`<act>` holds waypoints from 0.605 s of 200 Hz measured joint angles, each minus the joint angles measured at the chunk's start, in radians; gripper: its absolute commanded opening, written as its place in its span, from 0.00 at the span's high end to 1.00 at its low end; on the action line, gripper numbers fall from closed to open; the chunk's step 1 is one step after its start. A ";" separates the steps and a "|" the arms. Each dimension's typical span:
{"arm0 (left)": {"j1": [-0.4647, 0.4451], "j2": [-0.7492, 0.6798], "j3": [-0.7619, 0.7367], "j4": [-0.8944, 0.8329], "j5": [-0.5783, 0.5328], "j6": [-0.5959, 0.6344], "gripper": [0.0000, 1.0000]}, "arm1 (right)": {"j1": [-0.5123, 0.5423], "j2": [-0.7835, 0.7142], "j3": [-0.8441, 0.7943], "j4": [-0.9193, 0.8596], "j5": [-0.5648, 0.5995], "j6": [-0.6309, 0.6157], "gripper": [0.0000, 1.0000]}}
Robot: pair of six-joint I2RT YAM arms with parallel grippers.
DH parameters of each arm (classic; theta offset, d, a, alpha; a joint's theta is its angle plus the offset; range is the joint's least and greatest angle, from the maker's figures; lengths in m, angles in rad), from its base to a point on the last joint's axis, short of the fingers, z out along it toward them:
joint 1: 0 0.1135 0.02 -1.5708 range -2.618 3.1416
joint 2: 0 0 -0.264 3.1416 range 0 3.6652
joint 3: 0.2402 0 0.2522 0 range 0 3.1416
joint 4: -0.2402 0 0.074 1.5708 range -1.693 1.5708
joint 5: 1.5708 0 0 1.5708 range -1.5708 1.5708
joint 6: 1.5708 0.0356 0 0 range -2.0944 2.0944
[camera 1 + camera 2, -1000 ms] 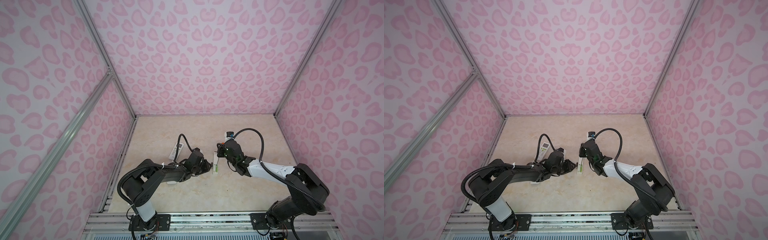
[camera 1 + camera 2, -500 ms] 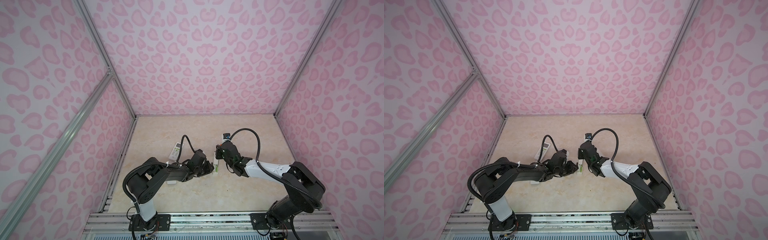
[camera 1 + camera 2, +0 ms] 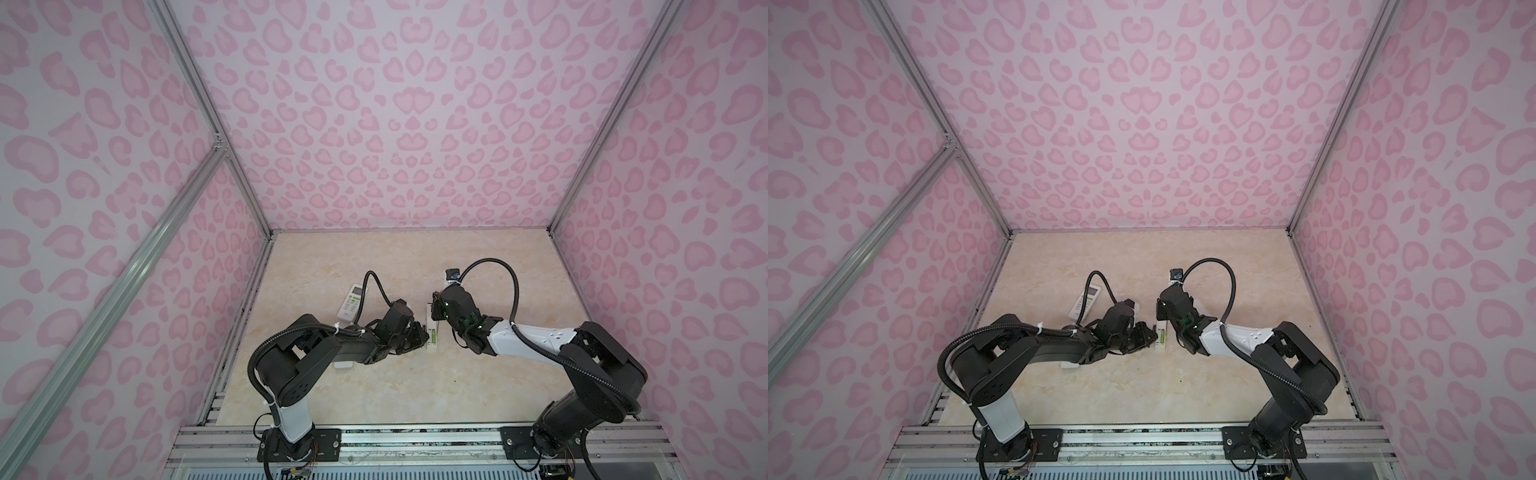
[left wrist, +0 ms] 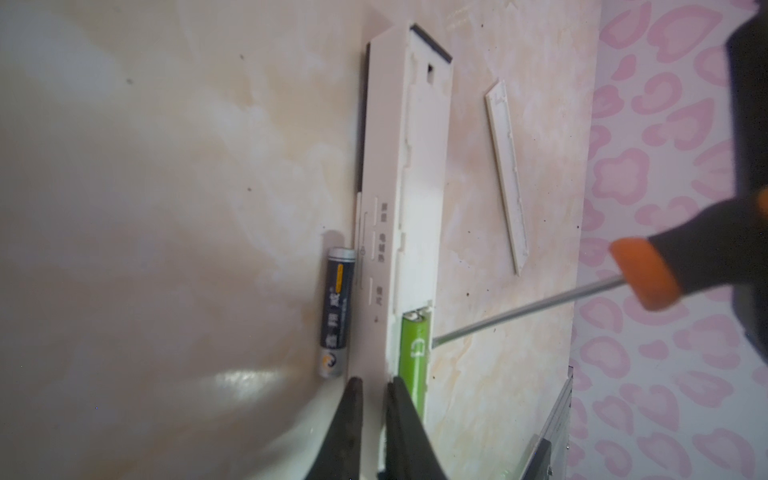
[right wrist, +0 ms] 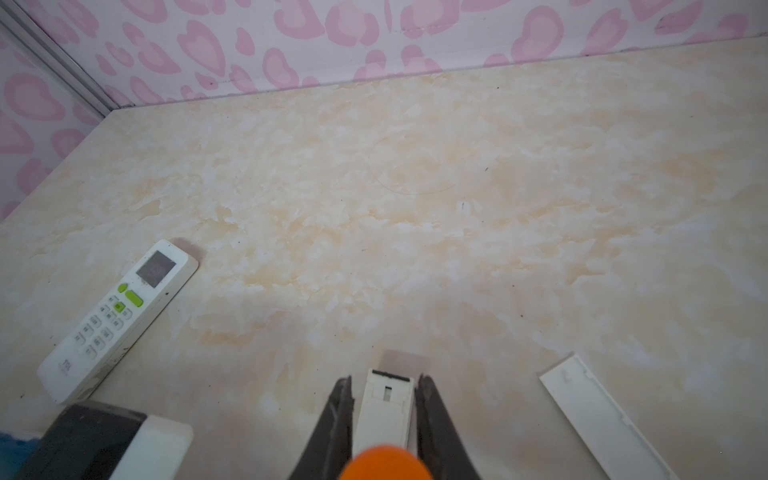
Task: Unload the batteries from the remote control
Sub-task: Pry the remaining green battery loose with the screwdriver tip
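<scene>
A slim white remote control (image 3: pixel 431 322) lies back-up mid-table, seen in both top views, its compartment uncovered. One lime green battery (image 4: pixel 413 353) sits in the compartment. A black battery (image 4: pixel 336 316) lies on the table against the remote's side. My left gripper (image 4: pixel 376 384) is at the remote's near end, its fingers pinched on the side wall beside the green cell. My right gripper (image 5: pixel 384 384) hovers over the remote, shut on an orange-and-black screwdriver (image 4: pixel 644 274). The screwdriver's shaft (image 4: pixel 519 307) reaches the compartment's edge by the green battery.
The white compartment cover (image 4: pixel 507 174) lies loose to the right of the remote. A second white remote (image 3: pixel 352 305) with green buttons lies face-up at the left. Another white piece (image 3: pixel 343 365) shows under the left arm. Pink patterned walls enclose the table.
The left gripper's fingers have narrowed onto the remote's near end. The right gripper has hardly moved with the screwdriver.
</scene>
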 measured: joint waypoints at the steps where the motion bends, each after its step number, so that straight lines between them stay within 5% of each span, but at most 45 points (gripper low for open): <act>1: 0.000 0.000 0.000 0.000 0.000 0.000 0.84 | 0.000 -0.001 0.000 0.000 0.000 0.000 1.00; 121: -0.005 0.000 0.000 0.000 0.000 -0.007 0.85 | 0.003 0.027 0.008 0.028 0.011 -0.011 1.00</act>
